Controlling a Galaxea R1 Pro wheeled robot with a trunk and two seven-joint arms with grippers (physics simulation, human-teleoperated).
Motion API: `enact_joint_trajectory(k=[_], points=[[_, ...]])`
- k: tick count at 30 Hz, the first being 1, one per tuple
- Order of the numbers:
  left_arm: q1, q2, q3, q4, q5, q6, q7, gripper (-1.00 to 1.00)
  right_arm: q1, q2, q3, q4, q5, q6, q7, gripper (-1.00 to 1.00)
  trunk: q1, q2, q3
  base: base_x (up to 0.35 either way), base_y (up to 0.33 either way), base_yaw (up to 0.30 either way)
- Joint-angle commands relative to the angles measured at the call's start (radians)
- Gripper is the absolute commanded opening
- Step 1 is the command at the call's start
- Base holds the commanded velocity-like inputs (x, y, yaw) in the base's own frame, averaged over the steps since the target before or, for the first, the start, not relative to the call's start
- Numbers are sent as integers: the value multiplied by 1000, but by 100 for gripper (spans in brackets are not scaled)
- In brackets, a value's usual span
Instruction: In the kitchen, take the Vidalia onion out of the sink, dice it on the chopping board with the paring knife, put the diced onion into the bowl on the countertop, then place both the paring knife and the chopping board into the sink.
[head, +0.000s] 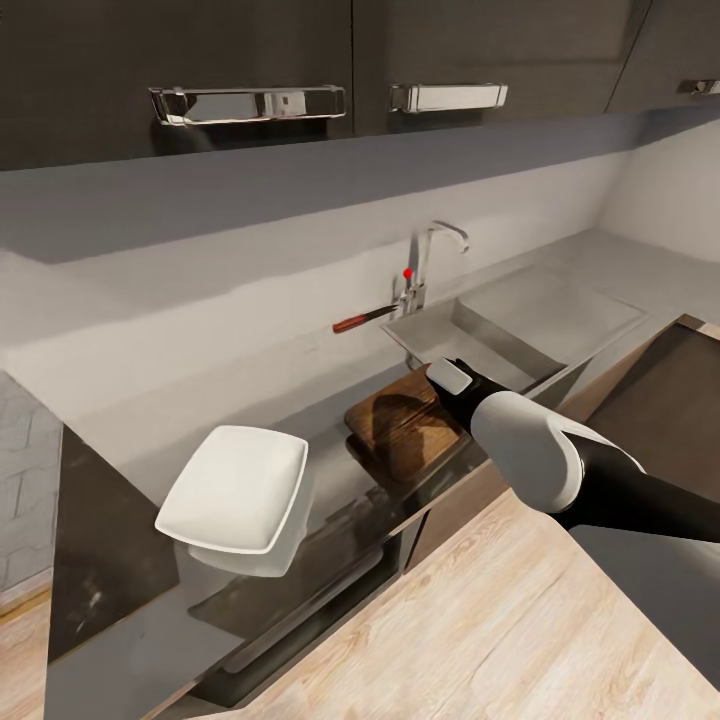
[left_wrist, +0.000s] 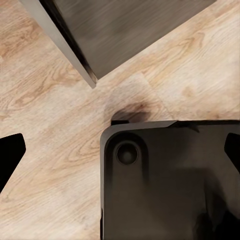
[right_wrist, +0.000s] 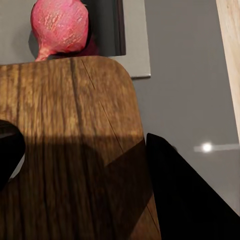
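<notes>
Lying on the grey countertop (head: 120, 520) against the wall, the paring knife (head: 362, 319) sits just left of the faucet (head: 430, 262), its long axis running left to right, reddish handle to the left and blade toward the faucet base. The white square bowl (head: 235, 487) stands on the countertop to the left, well apart from the knife, and nothing shows inside it. The brown chopping board (head: 400, 425) lies between the bowl and the steel sink (head: 500, 345), just in front of the sink's near corner. The right gripper (head: 450, 377) reaches over the board's far edge by the sink. In the right wrist view, its two dark fingers (right_wrist: 185, 195) stand spread apart with the edge part of the board (right_wrist: 70, 145) between them, and the pinkish-red Vidalia onion (right_wrist: 60, 26) rests just beyond the board's edge, ahead of the fingers and clear of them. The left wrist view looks down on pale wood floor (left_wrist: 50, 100) and a black part of the robot; dark finger tips (left_wrist: 10, 155) sit wide apart at that picture's two sides, holding nothing.
</notes>
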Motion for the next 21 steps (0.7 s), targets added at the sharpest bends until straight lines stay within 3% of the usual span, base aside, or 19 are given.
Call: enact_joint_trajectory(k=[1,21], points=[[1,0,0,-2,0,-1,0,100,-1,0,-7,-1,2,-4,-4,-100,1,-2,-1,0,0,0],[0,0,0,-2,0,-1,0,100,1,0,-7,-2,2,43,-5,-100,1,-2,-1,0,0,0]])
